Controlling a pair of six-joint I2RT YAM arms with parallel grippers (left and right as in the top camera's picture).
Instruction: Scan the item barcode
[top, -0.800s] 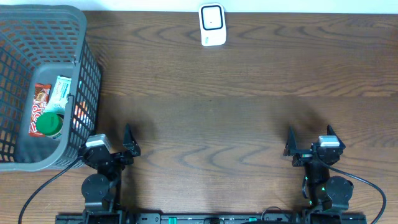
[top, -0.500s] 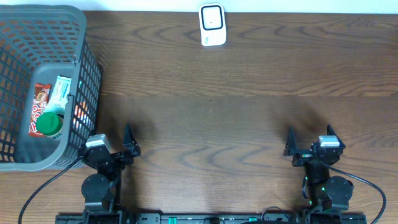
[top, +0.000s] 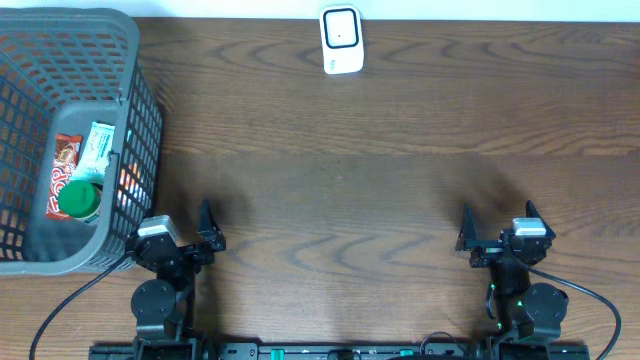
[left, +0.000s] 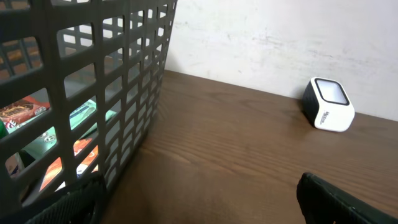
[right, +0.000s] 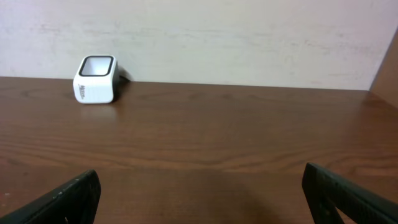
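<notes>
basket (top: 146, 118) 1 | scanner (top: 341, 40) 1 | packets (top: 99, 143) 3 | green lid (top: 78, 200) 1

Table (top: 400, 150): dark brown, wavy wood grain, matt.
Wall (right: 249, 37): off-white, faintly scuffed, meeting the table's far edge.
Panel (right: 388, 68): brown, at the far right corner; kind unclear.
Light: soft, even, with diffuse shadows on the table.

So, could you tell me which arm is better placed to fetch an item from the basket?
Left. The left gripper sits open right beside the basket holding the items; the right gripper, also open, is far across the table.
</notes>
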